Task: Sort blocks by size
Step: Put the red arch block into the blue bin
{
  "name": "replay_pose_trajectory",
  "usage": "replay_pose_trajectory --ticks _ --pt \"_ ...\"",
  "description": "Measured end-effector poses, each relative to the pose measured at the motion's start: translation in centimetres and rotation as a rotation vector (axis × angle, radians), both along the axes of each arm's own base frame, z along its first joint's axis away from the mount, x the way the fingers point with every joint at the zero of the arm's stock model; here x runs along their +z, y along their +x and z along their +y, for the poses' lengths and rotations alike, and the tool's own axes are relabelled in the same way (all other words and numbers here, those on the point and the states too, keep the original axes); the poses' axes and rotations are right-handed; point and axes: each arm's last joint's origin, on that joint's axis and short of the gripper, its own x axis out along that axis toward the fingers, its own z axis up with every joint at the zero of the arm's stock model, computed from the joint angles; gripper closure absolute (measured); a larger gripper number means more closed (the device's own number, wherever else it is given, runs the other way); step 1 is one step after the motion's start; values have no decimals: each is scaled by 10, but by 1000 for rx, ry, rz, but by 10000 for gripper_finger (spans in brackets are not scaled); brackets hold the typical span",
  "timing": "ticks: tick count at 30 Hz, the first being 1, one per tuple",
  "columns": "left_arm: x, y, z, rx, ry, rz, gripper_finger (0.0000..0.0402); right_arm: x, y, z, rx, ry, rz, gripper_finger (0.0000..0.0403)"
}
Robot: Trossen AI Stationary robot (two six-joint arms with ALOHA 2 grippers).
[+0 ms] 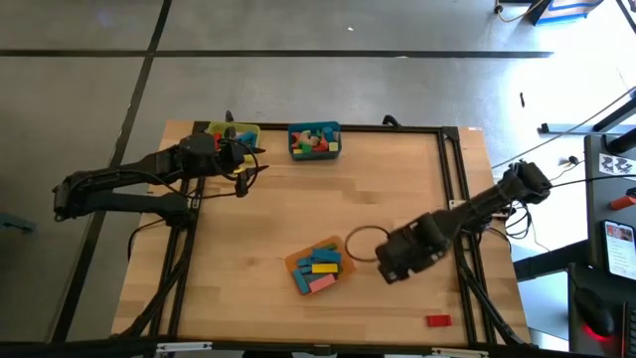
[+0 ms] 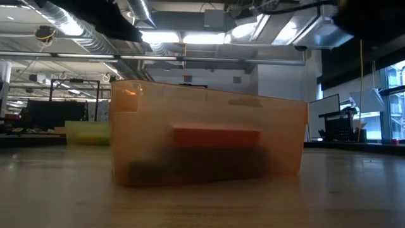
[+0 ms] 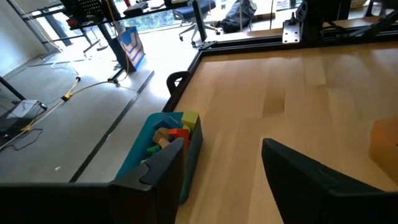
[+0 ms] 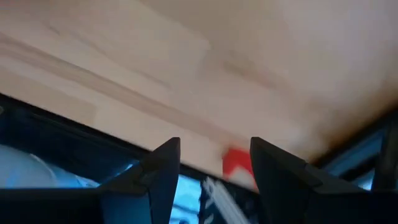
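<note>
Several coloured blocks fill the teal bin [image 1: 314,140] at the far edge, which also shows in the left wrist view [image 3: 163,148]. More blocks lie in the orange bin [image 1: 320,267], with a red block [image 2: 215,135] visible through its wall. One red block [image 1: 438,320] lies alone on the table near the front right. My left gripper [image 1: 241,156] hovers open beside the yellow bin [image 1: 237,132]. My right gripper [image 1: 390,267] points steeply down, open, just right of the orange bin. The lone red block [image 4: 236,163] shows beyond its fingers.
A black frame rail [image 1: 452,189] runs along the table's right side and another along its left. A dark cable loop [image 1: 364,245] sticks out from my right gripper toward the orange bin, above the table. Bare wood lies across the table's middle.
</note>
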Motion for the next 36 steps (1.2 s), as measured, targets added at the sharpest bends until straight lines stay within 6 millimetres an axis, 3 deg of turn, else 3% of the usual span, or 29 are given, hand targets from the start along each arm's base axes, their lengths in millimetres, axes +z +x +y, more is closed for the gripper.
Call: replay_pose_trajectory --ticks 5,19,27,36 --pt "0 0 0 0 -1 0 205 -12 -21 27 -72 5 125 207" --pt "-2 -1 0 0 -9 26 205 -69 -66 86 -176 131 133 207" --pt "-2 -1 0 0 -9 25 205 -92 -86 96 -196 189 181 207" --pt "-2 -1 0 0 -9 25 205 -116 -81 100 -171 147 188 208"
